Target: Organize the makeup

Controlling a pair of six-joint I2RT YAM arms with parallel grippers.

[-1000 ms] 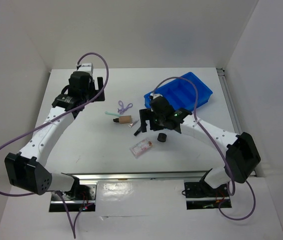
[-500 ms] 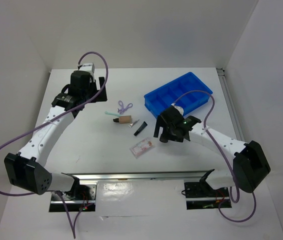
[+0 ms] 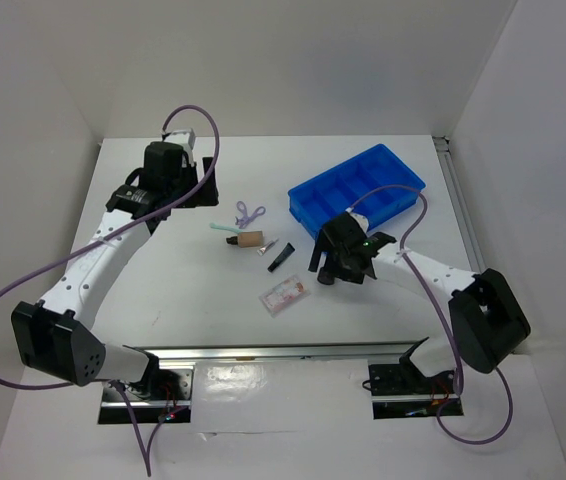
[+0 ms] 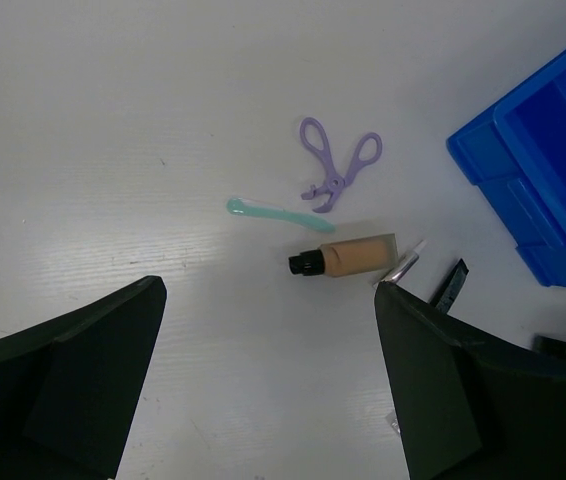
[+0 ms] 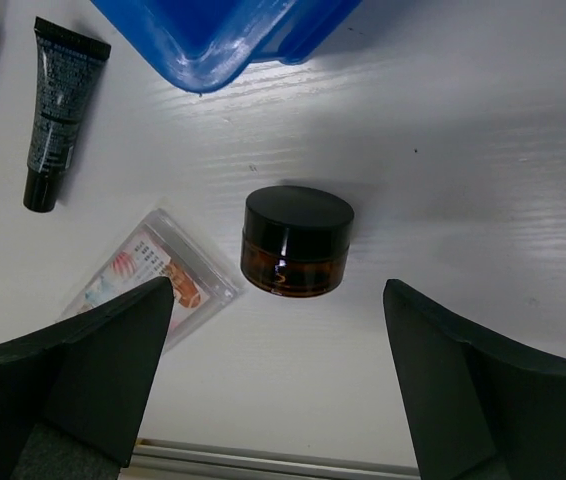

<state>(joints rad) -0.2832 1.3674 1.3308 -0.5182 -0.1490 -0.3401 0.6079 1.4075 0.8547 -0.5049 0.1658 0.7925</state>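
The round black pot (image 5: pixel 297 241) stands on the table, just ahead of the gap between my right gripper's (image 5: pixel 278 290) open fingers; in the top view that gripper (image 3: pixel 337 264) partly hides it. The clear pinkish packet (image 3: pixel 284 295) lies left of it, as the right wrist view (image 5: pixel 153 280) also shows. The slim black tube (image 3: pixel 280 256), tan cylinder with black end (image 3: pixel 251 240), mint-green stick (image 3: pixel 225 229) and purple looped piece (image 3: pixel 250 212) lie at mid table. My left gripper (image 4: pixel 268 290) is open and empty, above the table at the back left (image 3: pixel 195 188).
The blue plastic bin (image 3: pixel 358 190) with several compartments stands at the back right, its corner just beyond the pot (image 5: pixel 233 30). A small clear tube (image 4: pixel 403 265) lies beside the tan cylinder. A metal rail (image 3: pixel 283 352) runs along the near edge.
My right gripper has moved from beside the bin toward the near edge and now stands over the black pot. The left arm has barely shifted. The items have not moved.
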